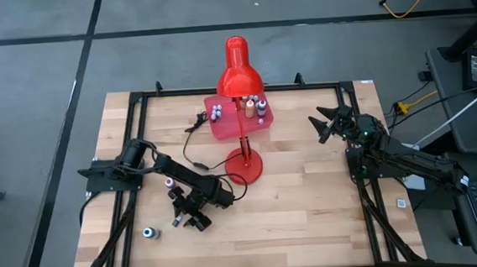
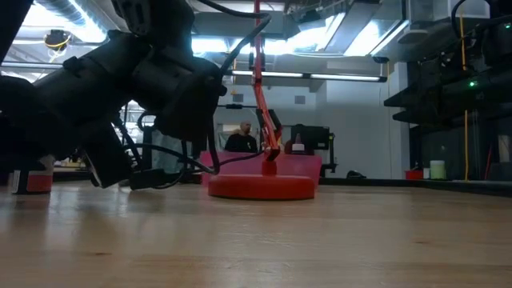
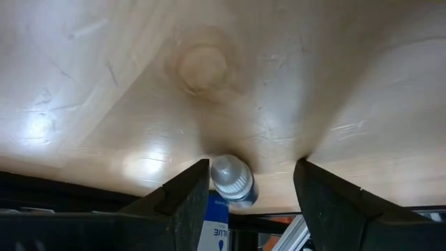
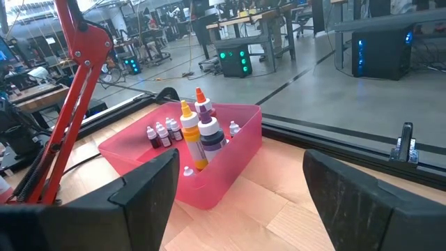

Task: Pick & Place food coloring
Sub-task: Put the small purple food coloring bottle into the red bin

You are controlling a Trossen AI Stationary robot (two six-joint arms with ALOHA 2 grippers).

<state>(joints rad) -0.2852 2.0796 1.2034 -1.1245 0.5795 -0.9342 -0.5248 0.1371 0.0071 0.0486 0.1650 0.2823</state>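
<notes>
Straddling a blue bottle (image 3: 232, 180) of food coloring, the left end effector (image 3: 251, 202) sits low over the near-left part of the counter (image 1: 311, 204). Its 2 fingers are spread apart rather than clamped. In the left wrist view the bottle's pale ribbed cap lies right against 1 finger (image 3: 187, 202), and a clear gap of bare wood separates it from the other. From above, this end effector (image 1: 187, 217) is in front of the red lamp (image 1: 243, 165) and to its left.

2 more small bottles stand loose on the wood near that arm. A pink-topped bottle (image 1: 171, 183) is just beside the arm's wrist. A bluish bottle (image 1: 149, 233) is nearer the front-left corner, apart from the fingers.

The rest of the food coloring is in the pink tray (image 1: 222, 133) at the back middle of the counter, partly under the lamp's shade. The right wrist view shows several tiny pale-capped bottles (image 4: 160, 134) standing in the tray (image 4: 230, 150) beside a few taller bottles (image 4: 198, 132), 1 of them orange and 1 dark.

The right end effector (image 1: 330, 125) waits over the right side of the counter with its fingers partly open and nothing between them. It (image 4: 237, 202) faces the tray from well apart.
</notes>
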